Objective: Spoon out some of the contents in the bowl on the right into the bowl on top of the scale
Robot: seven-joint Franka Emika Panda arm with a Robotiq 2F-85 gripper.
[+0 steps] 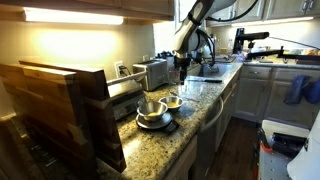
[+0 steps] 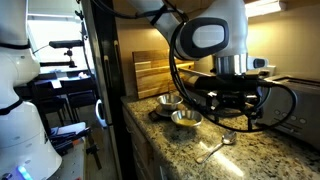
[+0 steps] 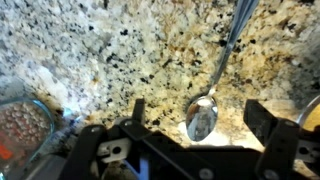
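A metal spoon point(image 3: 205, 115) lies on the speckled granite counter, its handle running up and to the right in the wrist view. It also shows in an exterior view point(image 2: 215, 148). My gripper point(image 3: 200, 108) is open, one finger on each side of the spoon's bowl, well above it and empty. It shows in both exterior views point(image 2: 233, 108) point(image 1: 183, 68). A bowl point(image 1: 152, 110) point(image 2: 168, 101) sits on a dark scale point(image 1: 157, 125). A second bowl point(image 1: 173, 100) point(image 2: 186, 120) stands beside it, holding something yellowish.
A toaster point(image 1: 150, 72) stands against the back wall. A wooden board rack point(image 1: 70, 105) stands at the near end of the counter and shows behind the bowls point(image 2: 150, 70). The counter edge point(image 2: 150, 140) drops off beside the bowls.
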